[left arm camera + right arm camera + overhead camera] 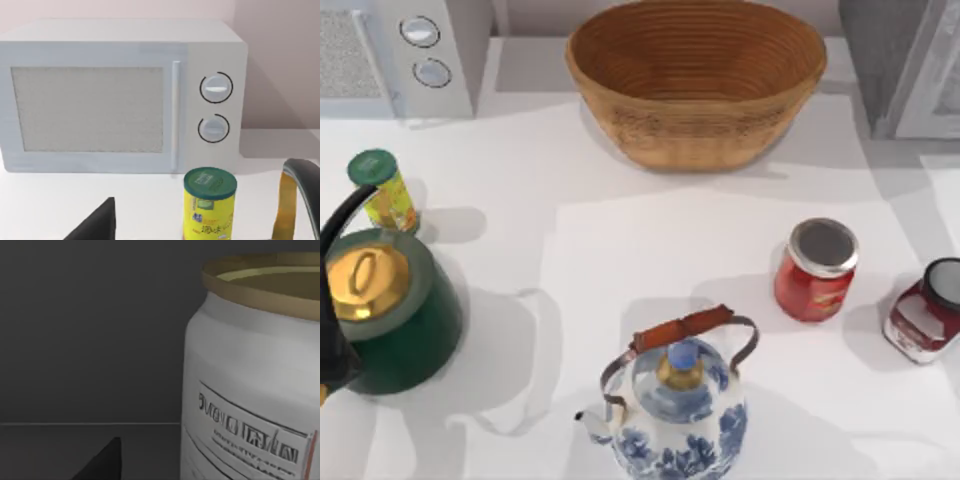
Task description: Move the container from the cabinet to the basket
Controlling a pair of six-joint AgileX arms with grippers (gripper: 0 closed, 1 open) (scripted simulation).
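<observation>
My right gripper is in the cabinet (pixel 905 70) right by the can (pixel 255 375), grip unclear, so next I grab it for the basket (pixel 695 150) at 12 o'clock.

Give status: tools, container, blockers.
Right tool's wrist view close on container, grey wall behind it, no grasp seen. Left arm parked at table's left by green kettle. Basket empty. Nothing seen in the way.
</observation>
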